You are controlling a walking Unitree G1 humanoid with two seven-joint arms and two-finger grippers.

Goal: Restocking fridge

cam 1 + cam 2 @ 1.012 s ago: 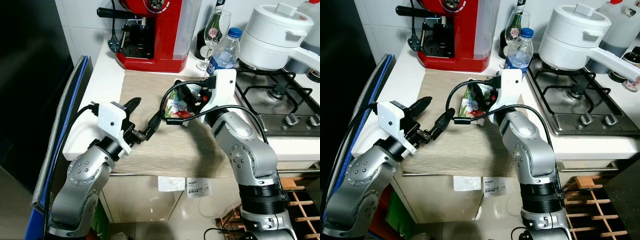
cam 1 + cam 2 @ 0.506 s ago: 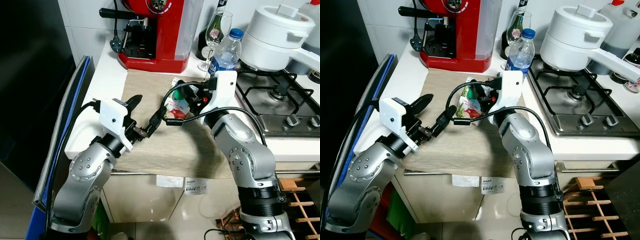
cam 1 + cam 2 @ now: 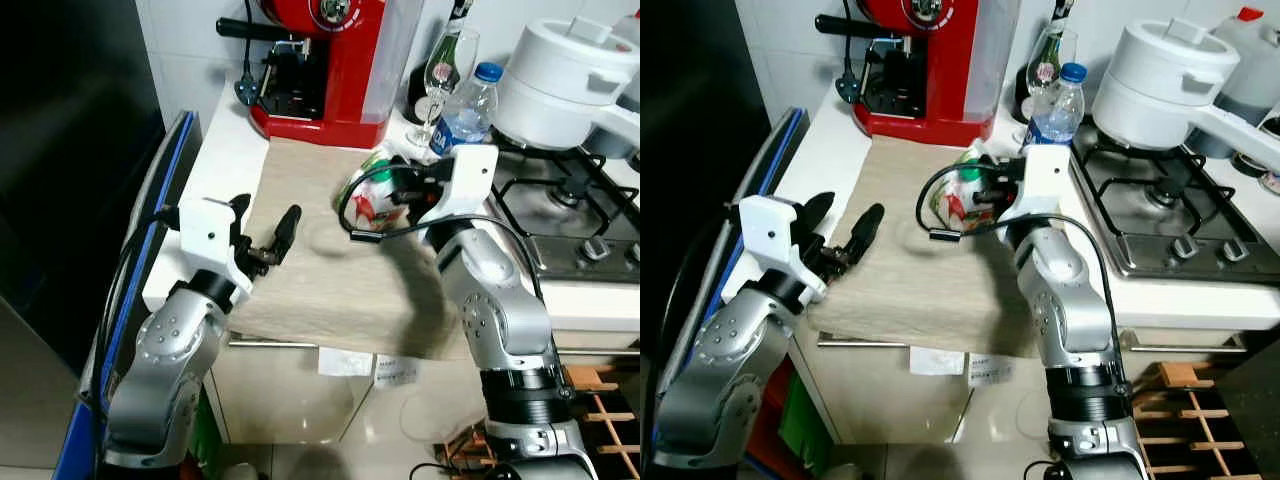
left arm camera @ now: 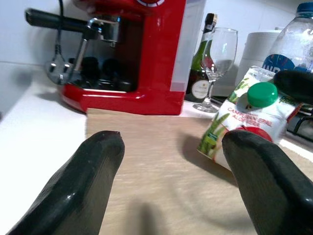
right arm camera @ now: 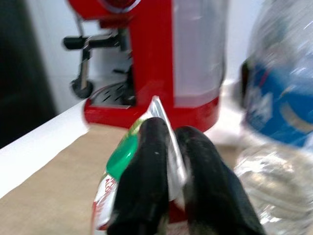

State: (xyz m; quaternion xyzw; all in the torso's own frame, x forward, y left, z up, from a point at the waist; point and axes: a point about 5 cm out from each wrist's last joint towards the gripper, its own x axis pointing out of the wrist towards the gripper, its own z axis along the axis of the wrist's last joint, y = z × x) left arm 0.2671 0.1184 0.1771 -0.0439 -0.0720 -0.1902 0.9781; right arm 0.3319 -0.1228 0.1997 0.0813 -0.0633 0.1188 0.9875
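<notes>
Right gripper (image 3: 392, 188) pinches carton (image 3: 372, 196) by top seam above mat's (image 3: 330, 290) back edge; left gripper (image 3: 263, 233), spread, empty, near left edge.

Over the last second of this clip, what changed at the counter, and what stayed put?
The right gripper, already shut on the carton, still holds it tilted above the beige mat. The left gripper drew back toward the mat's left edge, fingers open. The head camera also shifted, so the whole view moved. The red coffee machine, water bottle, wine glass and white pot stayed in place.
</notes>
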